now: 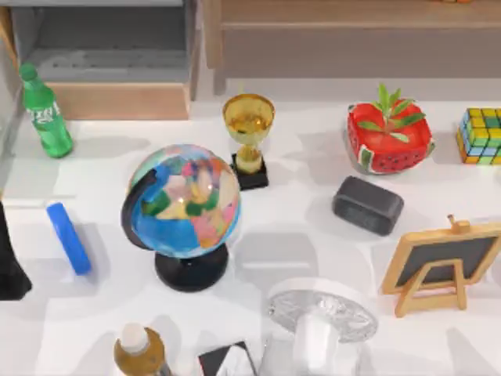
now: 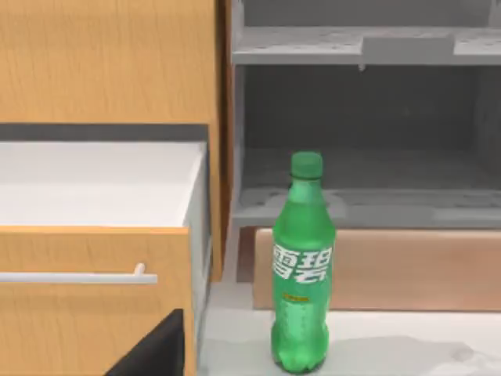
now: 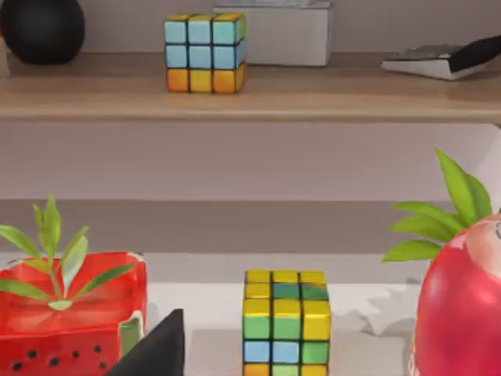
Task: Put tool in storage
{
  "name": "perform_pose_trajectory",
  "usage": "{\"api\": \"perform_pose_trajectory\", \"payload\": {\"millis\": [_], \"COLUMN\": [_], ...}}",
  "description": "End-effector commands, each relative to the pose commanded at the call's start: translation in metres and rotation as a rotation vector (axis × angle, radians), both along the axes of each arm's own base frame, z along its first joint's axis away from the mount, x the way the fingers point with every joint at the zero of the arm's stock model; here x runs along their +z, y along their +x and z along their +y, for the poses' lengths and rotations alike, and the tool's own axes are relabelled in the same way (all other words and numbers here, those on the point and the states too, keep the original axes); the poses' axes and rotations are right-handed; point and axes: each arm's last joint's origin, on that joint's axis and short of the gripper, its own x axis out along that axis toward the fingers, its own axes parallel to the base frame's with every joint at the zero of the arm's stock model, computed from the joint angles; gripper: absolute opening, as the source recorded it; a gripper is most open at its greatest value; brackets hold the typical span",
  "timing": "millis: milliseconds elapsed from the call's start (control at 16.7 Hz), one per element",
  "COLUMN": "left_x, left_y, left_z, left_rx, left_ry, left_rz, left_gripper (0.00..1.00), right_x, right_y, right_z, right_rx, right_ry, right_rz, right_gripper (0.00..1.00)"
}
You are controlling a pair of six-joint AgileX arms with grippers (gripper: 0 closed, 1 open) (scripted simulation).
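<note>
The tool, a slim bright-blue bar [image 1: 69, 237] with rounded ends, lies flat on the white table near the left side, in front of the green soda bottle [image 1: 45, 110]. My left arm is the dark shape [image 1: 9, 262] at the table's left edge, just left of the bar and apart from it. In the left wrist view a dark part of my left gripper [image 2: 153, 351] points toward the bottle [image 2: 303, 266], an open wooden drawer [image 2: 94, 184] with a white inside, and a grey shelf unit [image 2: 360, 117]. A dark part of my right gripper [image 3: 153, 345] sits low in the right wrist view.
A globe [image 1: 184, 211] stands right of the bar, with a gold trophy [image 1: 248, 137] behind it. Farther right are a watermelon planter [image 1: 389, 137], a dark box [image 1: 368, 205], a small easel board [image 1: 442, 262] and a colour cube [image 1: 481, 135]. A bottle and a silver stand crowd the front edge.
</note>
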Motion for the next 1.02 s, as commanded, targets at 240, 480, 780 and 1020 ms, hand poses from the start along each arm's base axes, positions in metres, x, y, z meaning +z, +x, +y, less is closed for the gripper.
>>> {"api": "perform_pose_trajectory", "payload": {"millis": [240, 480, 780, 1020], "left_x": [0.004, 0.031, 0.075, 0.082], "left_y": [0.0, 0.004, 0.04, 0.099], "left_z": [0.0, -0.003, -0.006, -0.011], "left_rx": [-0.006, -0.022, 0.02, 0.108], "left_ry": [-0.021, -0.122, -0.265, -0.364], "left_rz": [0.025, 0.153, 0.436, 0.746], "left_gripper": [1.0, 1.0, 1.0, 1.0], "right_x": [0.0, 0.0, 0.0, 0.0], "right_y": [0.0, 0.0, 0.0, 0.0], "right_z": [0.0, 0.0, 0.0, 0.0], "right_rx": [0.0, 0.0, 0.0, 0.0], "right_ry": [0.0, 0.0, 0.0, 0.0], "right_rz": [0.0, 0.0, 0.0, 0.0], "right_gripper": [1.0, 1.0, 1.0, 1.0]}}
